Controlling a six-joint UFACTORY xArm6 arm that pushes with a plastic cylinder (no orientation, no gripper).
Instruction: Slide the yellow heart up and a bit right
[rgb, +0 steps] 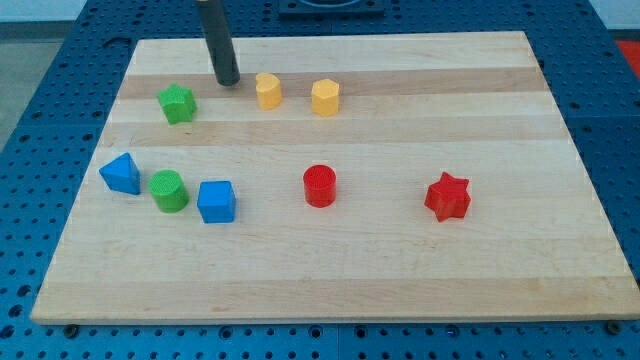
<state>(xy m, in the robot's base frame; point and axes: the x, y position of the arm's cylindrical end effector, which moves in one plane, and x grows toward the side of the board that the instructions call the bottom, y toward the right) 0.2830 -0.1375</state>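
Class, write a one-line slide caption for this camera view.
My tip rests just left of the yellow heart.

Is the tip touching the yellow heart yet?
Apart. The camera view shows bare wood between my tip and the yellow heart; my tip sits to the heart's left, toward the view's top.

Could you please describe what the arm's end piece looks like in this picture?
Only a straight, dark grey to black cylindrical rod shows, entering from the view's top. It is smooth, with a faint sheen and no visible cables or markings. My tip is blunt and rounded.
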